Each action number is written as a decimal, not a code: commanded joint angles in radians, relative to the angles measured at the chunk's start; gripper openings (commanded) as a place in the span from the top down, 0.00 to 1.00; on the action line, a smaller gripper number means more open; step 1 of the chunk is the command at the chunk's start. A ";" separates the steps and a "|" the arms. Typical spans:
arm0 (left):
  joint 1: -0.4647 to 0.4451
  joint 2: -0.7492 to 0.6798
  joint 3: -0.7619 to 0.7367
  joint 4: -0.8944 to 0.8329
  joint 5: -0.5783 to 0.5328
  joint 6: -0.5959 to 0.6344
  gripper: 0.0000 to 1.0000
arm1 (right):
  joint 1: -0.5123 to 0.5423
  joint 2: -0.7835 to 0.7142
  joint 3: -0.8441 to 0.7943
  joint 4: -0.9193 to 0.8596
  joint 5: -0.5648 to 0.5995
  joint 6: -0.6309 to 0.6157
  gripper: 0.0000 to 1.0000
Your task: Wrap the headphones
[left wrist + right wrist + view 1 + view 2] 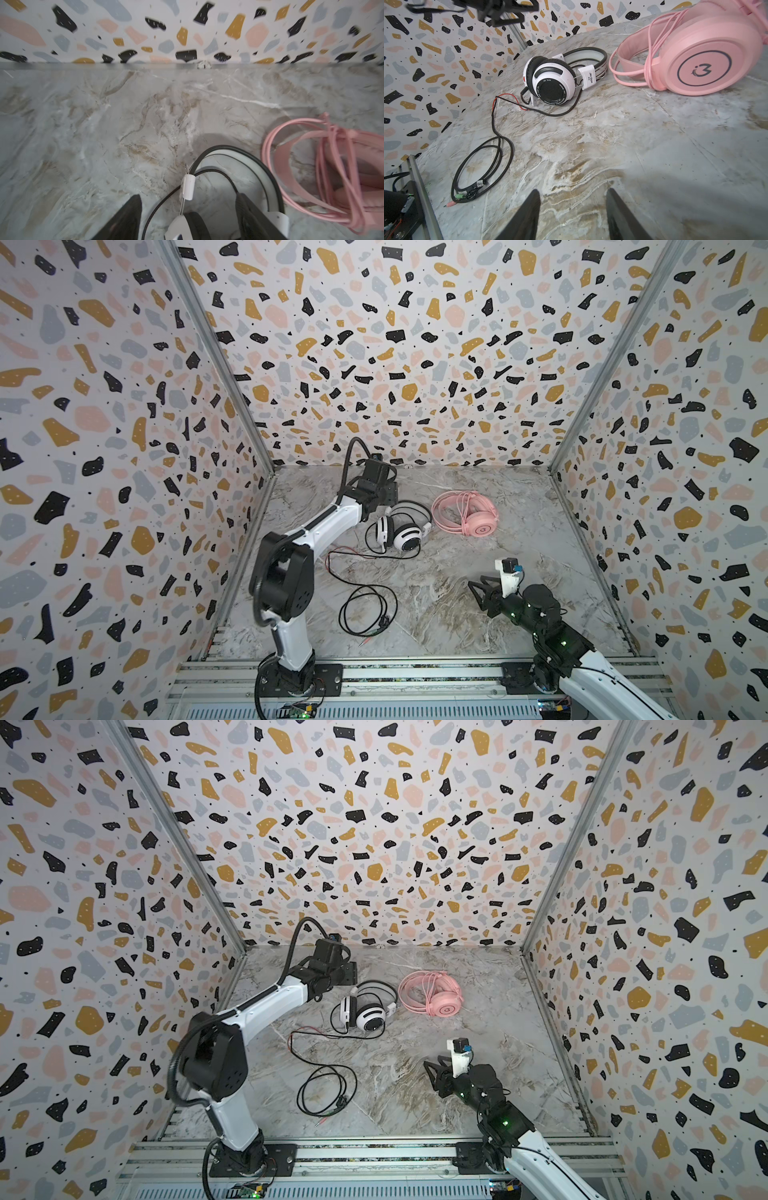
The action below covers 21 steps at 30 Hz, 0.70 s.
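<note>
While the white-and-black headset lies on its side towards the back of the marble table, left of the middle in both top views, its thin black cable trails unwrapped towards the front edge and ends in a loose coil, with the plugs lying at the coil's rim; just to the right of it, close by its headband, lies the pink headset, its pink cable looped in coils around the pink headband; the left gripper hangs high over the white-and-black headset, claw spread and clear of the headset; the right gripper hovers well apart from both headsets, over bare table near the front right, claw spread and pinching nothing.
</note>
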 commanded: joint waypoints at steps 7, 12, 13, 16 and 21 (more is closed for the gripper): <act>0.009 -0.024 -0.181 -0.056 0.110 0.029 0.33 | 0.002 0.010 0.008 0.023 0.005 -0.009 0.47; -0.044 -0.180 -0.365 -0.009 0.182 -0.066 0.37 | 0.004 0.022 0.010 0.031 0.005 -0.008 0.47; -0.064 -0.221 -0.401 -0.006 0.155 -0.082 0.37 | 0.005 0.025 0.010 0.034 0.006 -0.006 0.47; -0.108 -0.322 -0.490 0.035 0.147 -0.150 0.37 | 0.005 0.024 0.010 0.032 0.005 -0.007 0.47; -0.101 -0.368 -0.515 0.015 0.113 -0.144 0.32 | 0.006 0.023 0.008 0.034 0.007 -0.006 0.47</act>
